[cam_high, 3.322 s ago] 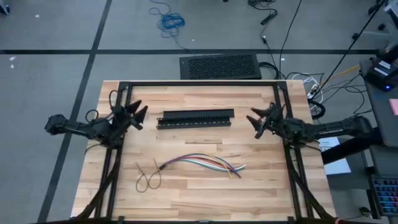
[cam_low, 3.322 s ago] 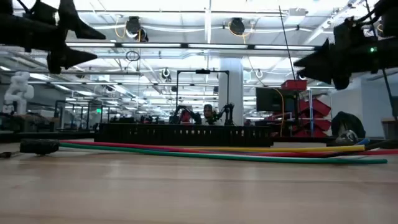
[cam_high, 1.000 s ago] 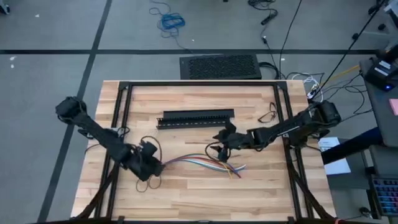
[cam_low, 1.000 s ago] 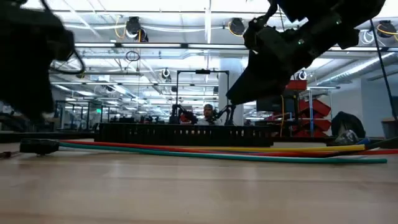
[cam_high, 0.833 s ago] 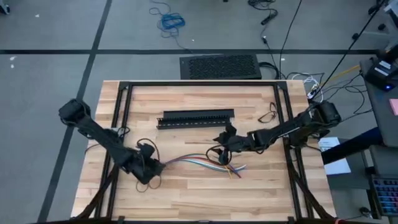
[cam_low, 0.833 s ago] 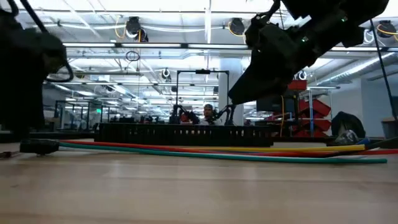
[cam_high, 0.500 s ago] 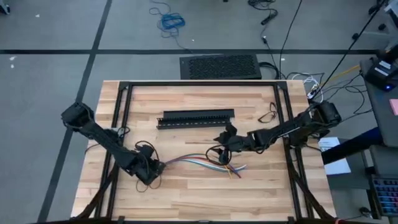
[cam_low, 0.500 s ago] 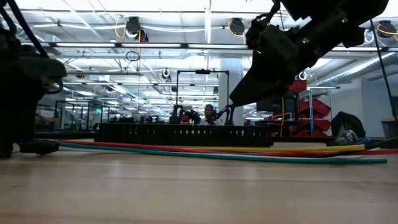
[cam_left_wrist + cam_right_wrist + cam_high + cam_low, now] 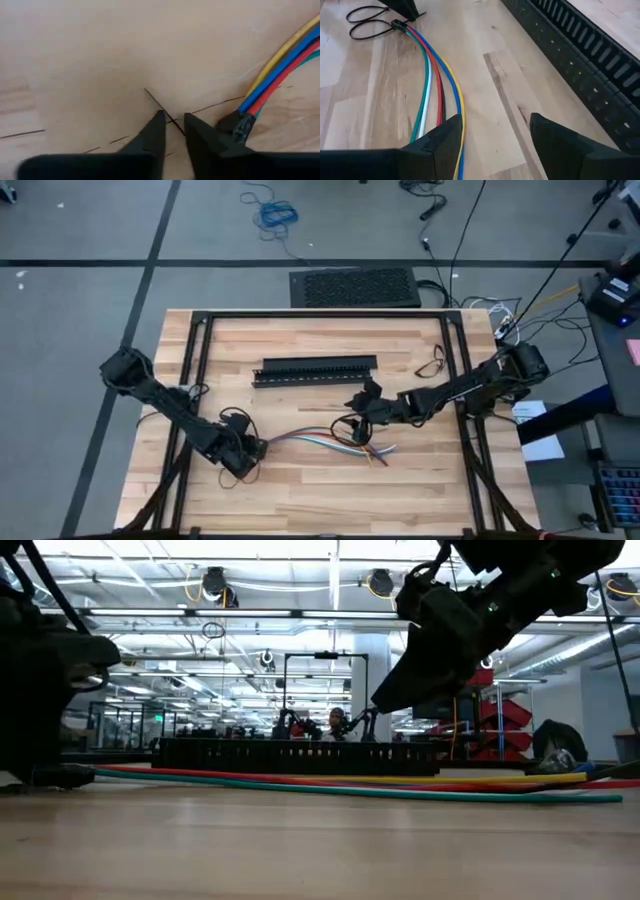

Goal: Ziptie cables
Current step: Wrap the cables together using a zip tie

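Note:
The cables (image 9: 325, 440) lie on the table as a loose bundle of coloured wires, also seen in the low view (image 9: 350, 785). A dark wrap binds their left end (image 9: 237, 125). A thin black zip tie (image 9: 365, 24) lies looped beside that end. My left gripper (image 9: 252, 450) is down on the table there, not yet shut on the tie's strip (image 9: 165, 112). My right gripper (image 9: 350, 425) hovers open above the cables (image 9: 437, 75), nearer their right end, with nothing between its fingers (image 9: 495, 120). My left gripper has the zip tie's thin straight tail (image 9: 172, 122) between its two fingertips (image 9: 159, 122). The fingers slant down from above with their tips at the table. The strip runs slantwise across the narrow gap between them and lies flat on the wood.
The long black slotted bar (image 9: 315, 370) lies behind the cables toward the far edge, also seen in the right wrist view (image 9: 580, 50). A thin dark wire loop (image 9: 432, 365) sits at the far right. Bare wood stretches along the near edge (image 9: 330, 500).
My left gripper has come down to the table and gone a little toward the right and near edges, ending at the zip tie beside the cables' left end. The cables have not moved.

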